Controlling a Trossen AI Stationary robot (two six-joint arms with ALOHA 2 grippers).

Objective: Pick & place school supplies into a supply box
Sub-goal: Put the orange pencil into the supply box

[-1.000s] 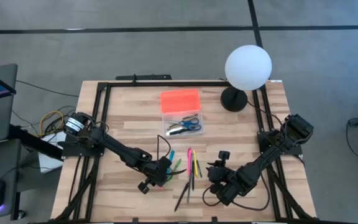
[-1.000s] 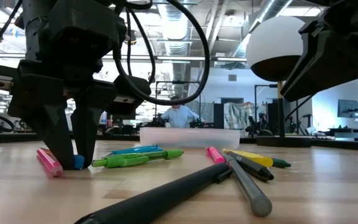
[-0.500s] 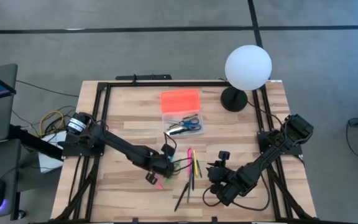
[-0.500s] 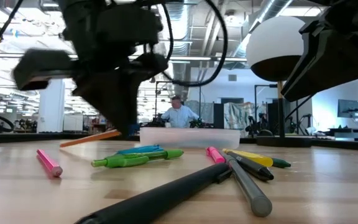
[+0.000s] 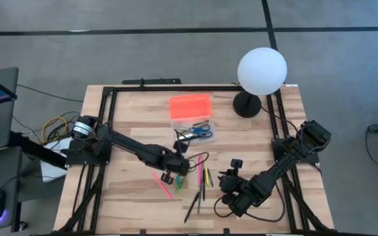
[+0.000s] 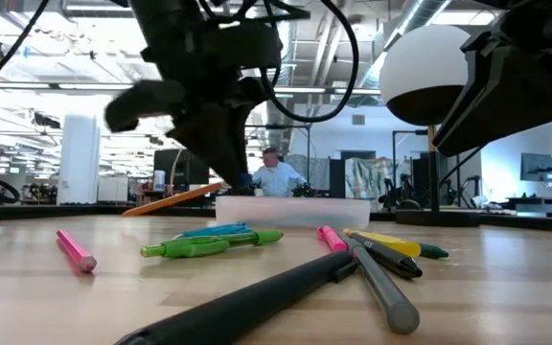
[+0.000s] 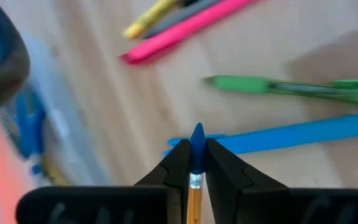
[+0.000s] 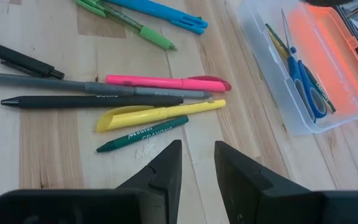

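The left gripper (image 5: pixel 178 164) hung over the worktop (image 5: pixel 130 144) just short of the box (image 5: pixel 193 131), its fingers (image 7: pixel 178 163) pinched on an orange pencil (image 6: pixel 172 198) with a blue eraser, which stuck out tilted above the wood. The box lay open, its orange lid (image 5: pixel 190 105) beside it and blue scissors (image 8: pixel 306 84) inside. Pens (image 8: pixel 160 99) lay loose on the wood between the arms: pink, grey, black, yellow, green, blue. A separate pink pen (image 5: pixel 162 185) lay apart. The right gripper (image 8: pixel 197 163) waited low near them, fingers part open and seemingly empty.
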